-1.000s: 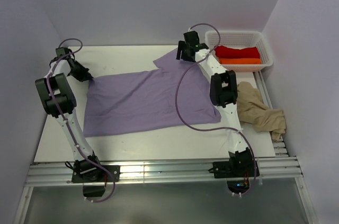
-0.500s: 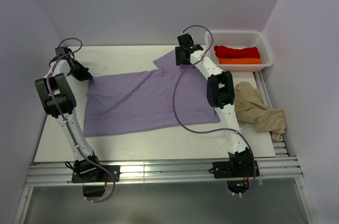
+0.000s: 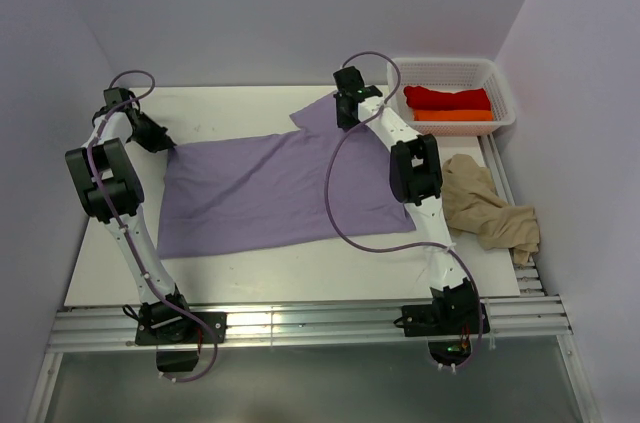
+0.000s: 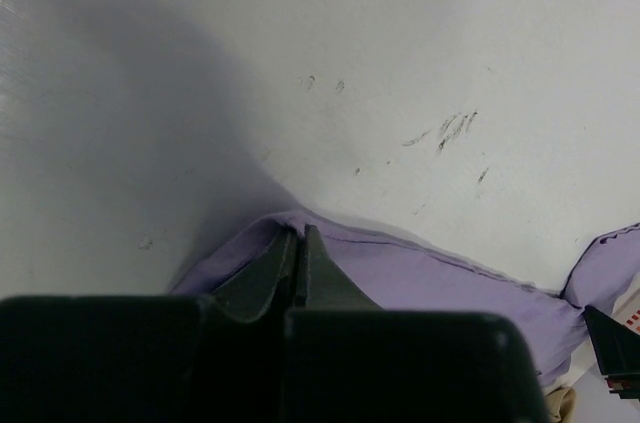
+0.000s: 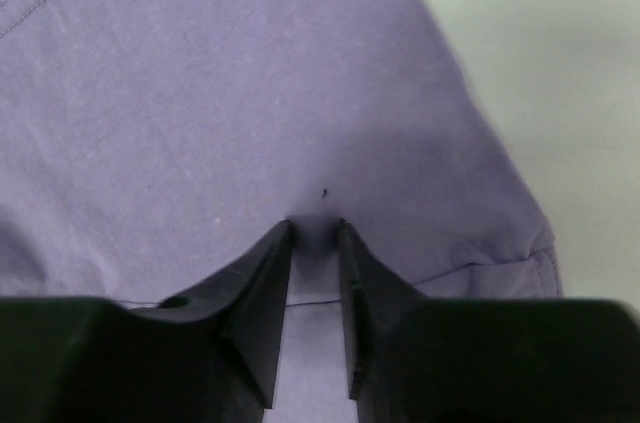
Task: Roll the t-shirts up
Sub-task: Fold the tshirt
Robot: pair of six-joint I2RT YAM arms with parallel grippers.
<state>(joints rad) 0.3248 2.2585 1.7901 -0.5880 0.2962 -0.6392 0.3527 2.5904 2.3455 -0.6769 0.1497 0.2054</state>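
Observation:
The lavender t-shirt (image 3: pixel 270 193) lies spread flat across the middle of the white table (image 3: pixel 240 103). My left gripper (image 3: pixel 165 146) is at the shirt's far left corner, shut on a raised fold of its edge (image 4: pixel 300 231). My right gripper (image 3: pixel 345 121) points down onto the shirt near its far right sleeve. In the right wrist view its tips (image 5: pixel 315 228) press into the purple cloth (image 5: pixel 200 93) with a narrow gap between them. A beige t-shirt (image 3: pixel 490 208) lies crumpled at the table's right edge. Red (image 3: pixel 447 97) and orange (image 3: pixel 455 115) t-shirts sit folded in the basket.
The white mesh basket (image 3: pixel 500 78) stands at the far right corner, just right of my right gripper. Walls close in on the left, back and right. A metal rail (image 3: pixel 300 323) runs along the near edge. Bare scuffed table (image 4: pixel 400 63) lies beyond the left gripper.
My right gripper has shifted slightly nearer and a little lower onto the lavender shirt, its jaws narrowing. The left arm has held still on the shirt's corner.

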